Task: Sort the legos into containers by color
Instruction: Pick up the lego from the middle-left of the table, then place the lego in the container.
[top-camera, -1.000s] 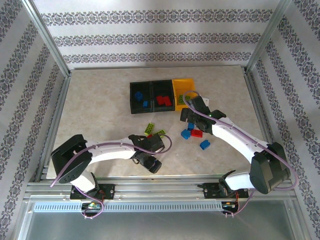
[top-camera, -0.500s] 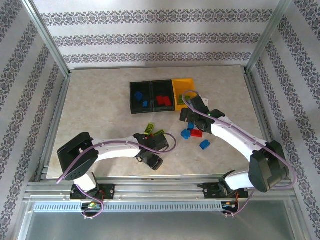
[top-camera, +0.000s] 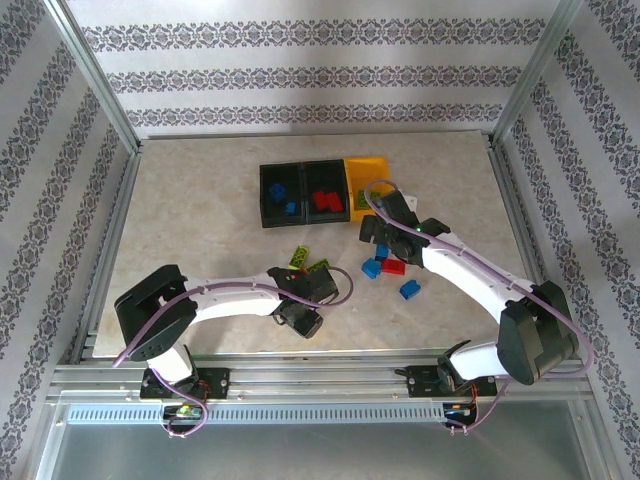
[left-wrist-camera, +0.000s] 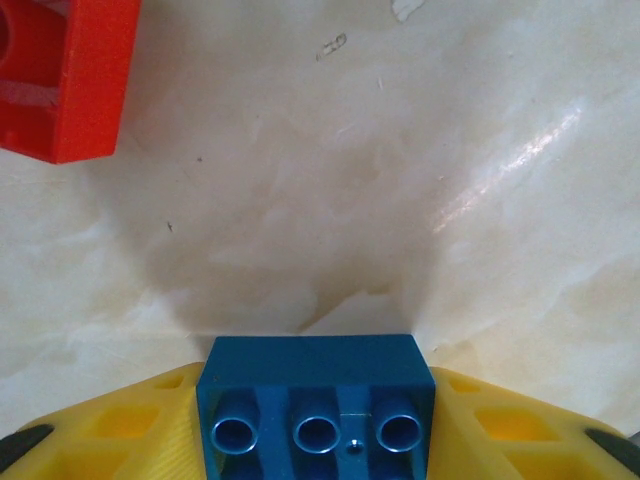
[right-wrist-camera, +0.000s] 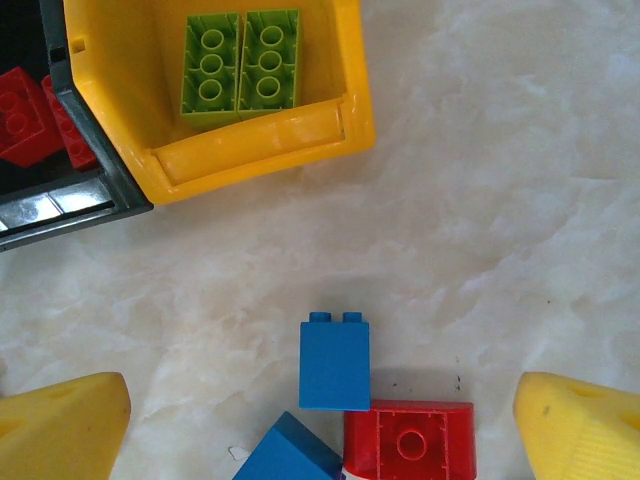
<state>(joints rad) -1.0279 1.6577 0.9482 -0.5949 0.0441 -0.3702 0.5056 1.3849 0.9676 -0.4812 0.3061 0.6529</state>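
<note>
The left jaws close on a small dark-blue studded plastic brick (left-wrist-camera: 315, 375), best lifted straight up, clear of the red plastic brick (left-wrist-camera: 65, 75) ahead-left, then carried to the black plastic bin (top-camera: 268, 203) holding blue pieces; the right jaws stand released either side of a blue brick (right-wrist-camera: 334, 363) lying on its side.

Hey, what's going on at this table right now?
It's a lego sort by color. The left gripper is closing on a blue brick. The right gripper is open above a second blue brick and a red brick on the table, beside the yellow bin, which holds two lime green bricks. The neighboring black bin holds red bricks.
</note>
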